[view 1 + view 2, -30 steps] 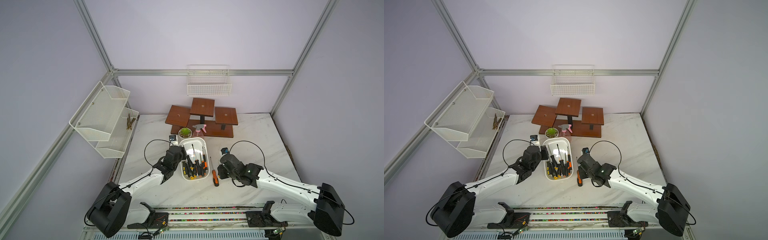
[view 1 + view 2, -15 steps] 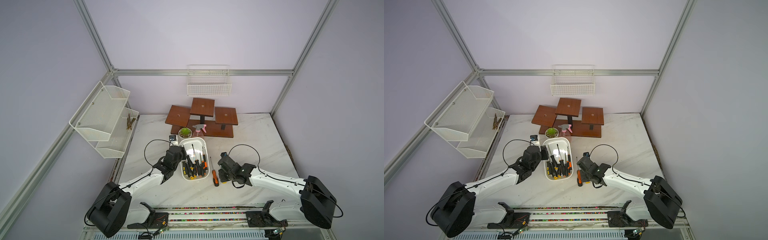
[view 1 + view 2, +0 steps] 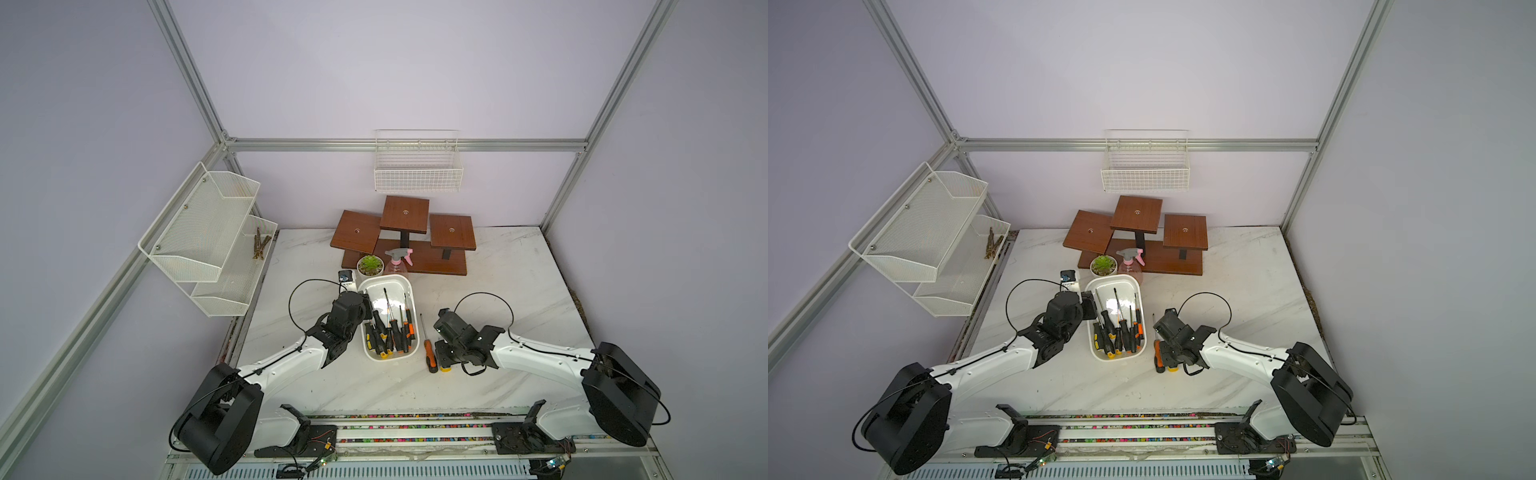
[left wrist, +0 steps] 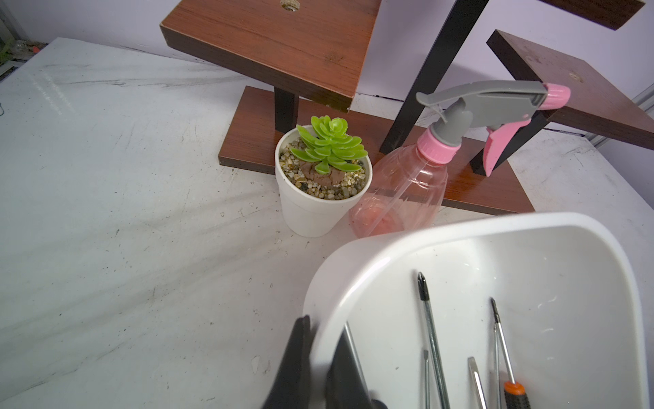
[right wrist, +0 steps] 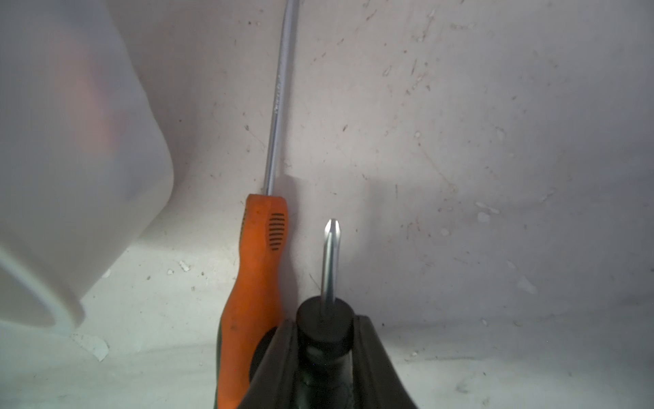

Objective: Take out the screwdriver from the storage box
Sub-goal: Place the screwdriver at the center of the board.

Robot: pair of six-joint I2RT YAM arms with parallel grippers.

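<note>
Stubby black-handled Phillips screwdriver (image 5: 330,255): likely light, stiff.
Your right gripper (image 5: 325,324) clamps its handle; left gripper (image 4: 320,341) pinches white plastic storage box (image 4: 495,226) rim.

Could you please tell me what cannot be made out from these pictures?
- Phillips screwdriver: handle hidden by the right gripper's fingers in the right wrist view, largely covered by the right arm in both top views.
- Orange-handled screwdriver: tip cut off by the right wrist view's top edge, too small in a top view.
- Screwdrivers in the storage box: handles cut off by the left wrist view's bottom edge.
</note>
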